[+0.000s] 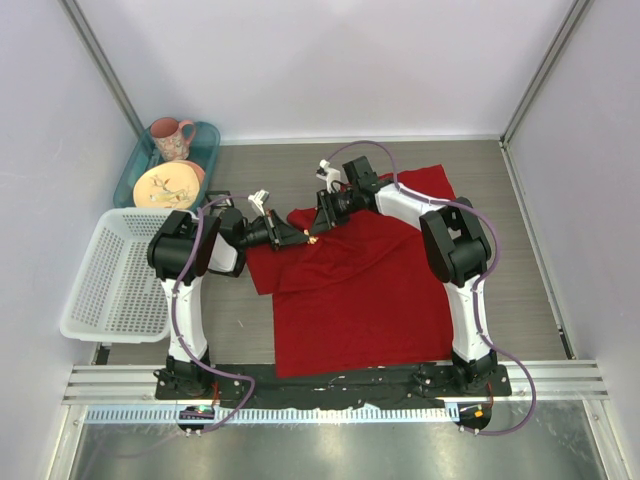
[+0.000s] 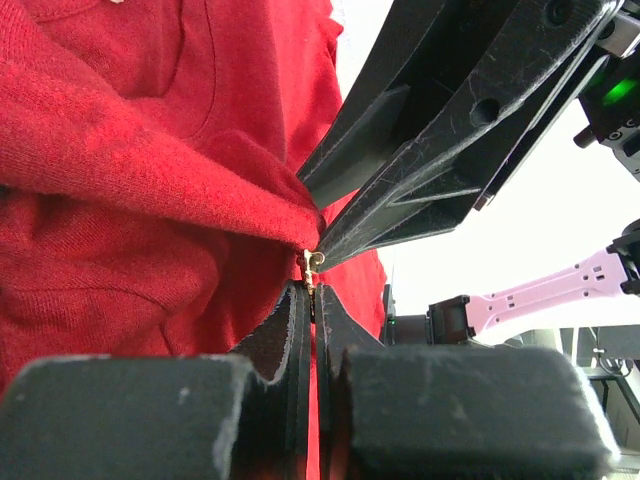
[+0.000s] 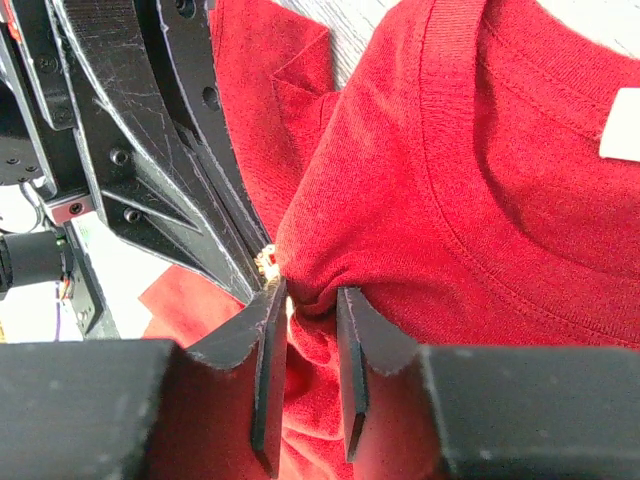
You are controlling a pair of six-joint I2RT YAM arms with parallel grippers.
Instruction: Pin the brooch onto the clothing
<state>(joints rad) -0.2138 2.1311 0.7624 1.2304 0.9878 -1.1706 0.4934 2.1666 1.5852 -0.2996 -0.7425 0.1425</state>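
Observation:
The red T-shirt (image 1: 370,280) lies spread on the table. My right gripper (image 1: 318,228) is closing on a raised fold of it near the collar; the right wrist view shows the fold (image 3: 310,270) between the jaws (image 3: 306,295) and the white neck label (image 3: 620,135). My left gripper (image 1: 303,238) meets it tip to tip. In the left wrist view its jaws (image 2: 312,290) are shut on the tiny pale brooch (image 2: 313,266), pressed against the pinched shirt (image 2: 120,180). The brooch also shows in the right wrist view (image 3: 267,262).
A white mesh basket (image 1: 115,275) stands at the left. Behind it a teal tray (image 1: 205,140) holds a pink mug (image 1: 172,138) and a patterned plate (image 1: 165,187). Enclosure walls close the left, back and right sides.

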